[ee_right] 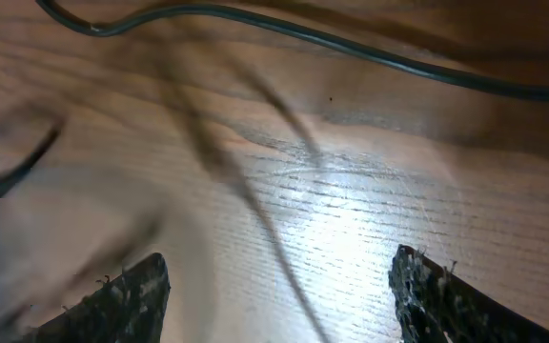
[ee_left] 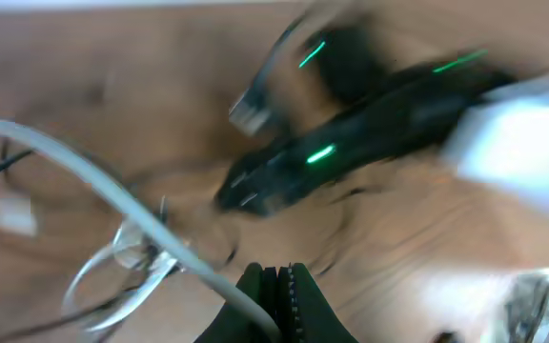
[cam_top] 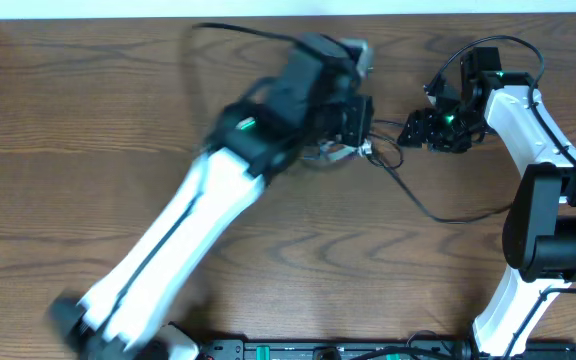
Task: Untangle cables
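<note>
My left gripper (ee_left: 276, 286) is shut on the white cable (ee_left: 93, 181), which runs up and left from the jaws and loops on the table (ee_left: 112, 276). In the overhead view the left gripper (cam_top: 360, 118) sits over the tangle of cables (cam_top: 340, 152) at the table's back middle. A thin black cable (cam_top: 423, 200) runs right from the tangle and curves toward my right arm. My right gripper (cam_top: 413, 130) is open just right of the tangle; in its wrist view the jaws (ee_right: 279, 295) straddle a blurred black cable (ee_right: 255, 210) above the wood, and another black cable (ee_right: 351, 50) crosses the top.
The wooden table (cam_top: 88, 130) spans the view. A thicker black arm wire (cam_top: 238, 32) arcs at the back behind the left arm. The right arm's base (cam_top: 553, 240) stands at the front edge, right of the middle. A black rail (cam_top: 348, 350) runs along the front edge.
</note>
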Motion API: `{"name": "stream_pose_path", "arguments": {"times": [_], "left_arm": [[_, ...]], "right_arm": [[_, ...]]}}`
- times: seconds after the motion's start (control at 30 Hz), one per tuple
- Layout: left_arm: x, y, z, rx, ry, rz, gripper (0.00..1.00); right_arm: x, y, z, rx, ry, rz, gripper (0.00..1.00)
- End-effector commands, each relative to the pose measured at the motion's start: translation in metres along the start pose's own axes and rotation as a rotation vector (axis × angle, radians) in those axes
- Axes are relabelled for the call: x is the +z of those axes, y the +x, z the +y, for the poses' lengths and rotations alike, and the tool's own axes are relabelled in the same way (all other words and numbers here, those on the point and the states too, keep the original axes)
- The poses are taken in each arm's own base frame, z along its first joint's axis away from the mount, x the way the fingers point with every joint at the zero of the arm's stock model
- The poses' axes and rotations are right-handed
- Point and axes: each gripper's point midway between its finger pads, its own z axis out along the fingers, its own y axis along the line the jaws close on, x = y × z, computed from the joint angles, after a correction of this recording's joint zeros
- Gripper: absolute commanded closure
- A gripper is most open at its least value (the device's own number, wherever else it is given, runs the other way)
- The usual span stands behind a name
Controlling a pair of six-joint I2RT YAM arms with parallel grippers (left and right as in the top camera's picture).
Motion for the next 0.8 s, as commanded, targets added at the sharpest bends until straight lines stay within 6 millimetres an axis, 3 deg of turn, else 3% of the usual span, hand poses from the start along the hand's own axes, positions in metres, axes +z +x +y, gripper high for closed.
{"name": "stream_pose_path", "arguments": {"times": [0.0, 0.2, 0.37, 0.5, 0.63, 0.77], "left_arm": [[-0.034, -0.014, -0.019, 0.011, 0.051, -0.075, 0.92], [-0.066, -0.032, -0.037, 0.04, 0.094, -0.18, 0.93], [-0.062, -0.037, -0.027, 0.015, 0.078, -0.186, 0.92], [-0.059, -0.041, -0.014, -0.017, 0.054, -0.187, 0.92], [-0.062, -0.047, -0.004, -0.055, 0.044, -0.202, 0.93], [-0.066, -0.052, 0.001, -0.075, 0.074, -0.207, 0.93]], "right_arm": [[-0.014, -0.01, 0.022, -0.075, -0.077, -0.049, 0.32], [-0.038, -0.02, 0.061, -0.188, -0.251, -0.115, 0.35], [-0.073, -0.023, 0.085, -0.269, -0.257, -0.198, 0.31], [-0.094, -0.015, 0.107, -0.364, -0.258, -0.236, 0.29], [-0.097, -0.001, 0.128, -0.471, -0.287, -0.222, 0.28], [-0.081, 0.009, 0.142, -0.54, -0.31, -0.177, 0.29]]}}
